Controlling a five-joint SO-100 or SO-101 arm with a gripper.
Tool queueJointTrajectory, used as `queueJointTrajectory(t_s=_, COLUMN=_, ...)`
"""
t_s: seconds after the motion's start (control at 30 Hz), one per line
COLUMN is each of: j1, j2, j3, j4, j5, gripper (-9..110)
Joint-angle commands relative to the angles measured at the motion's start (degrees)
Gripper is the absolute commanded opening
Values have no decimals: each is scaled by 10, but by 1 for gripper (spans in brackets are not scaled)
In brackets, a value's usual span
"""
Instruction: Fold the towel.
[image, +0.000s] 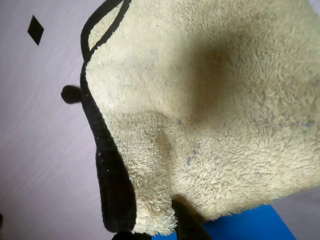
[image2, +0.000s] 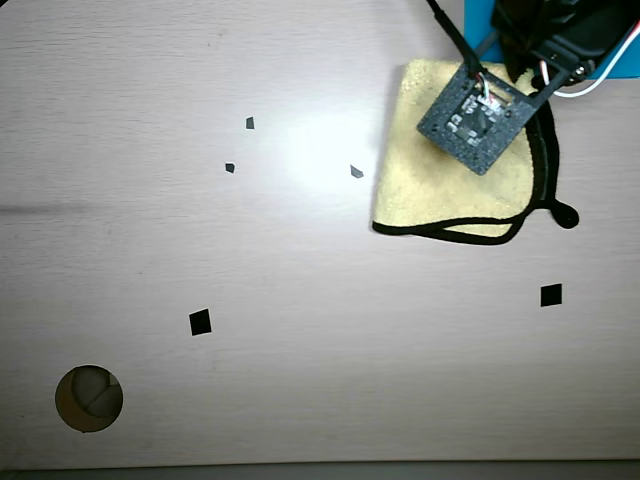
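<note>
The pale yellow towel (image: 210, 100) fills most of the wrist view, with its thin black edging down the left side and its small black loop (image: 72, 94) poking out to the left. My gripper (image: 159, 229) is at the bottom edge; a dark finger (image: 189, 224) and another dark part hold the towel's lower edge between them. In the overhead view the towel (image2: 435, 190) lies at the upper right with two black edge lines along its near side, and the loop (image2: 566, 213) sticks out at the right. My arm and its camera board (image2: 480, 118) cover the towel's upper right part and hide the fingers.
A bright blue sheet (image: 250, 226) shows under the towel's lower edge, and at the top right in the overhead view (image2: 482, 18). Small black markers (image2: 200, 321) dot the pale wooden table (image2: 250, 250). A round hole (image2: 88, 398) sits near the lower left corner.
</note>
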Motion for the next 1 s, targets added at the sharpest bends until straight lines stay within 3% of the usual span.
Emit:
queueJointTrajectory(t_s=0.0, j1=41, j2=-4, j3=-36, j4=-24, j5=-25, gripper=0)
queueJointTrajectory(t_s=0.7, j1=230, j2=-54, j3=-217, j4=-76, j5=3, gripper=0)
queueJointTrajectory(t_s=0.97, j1=160, j2=-16, j3=-156, j4=-33, j5=-6, gripper=0)
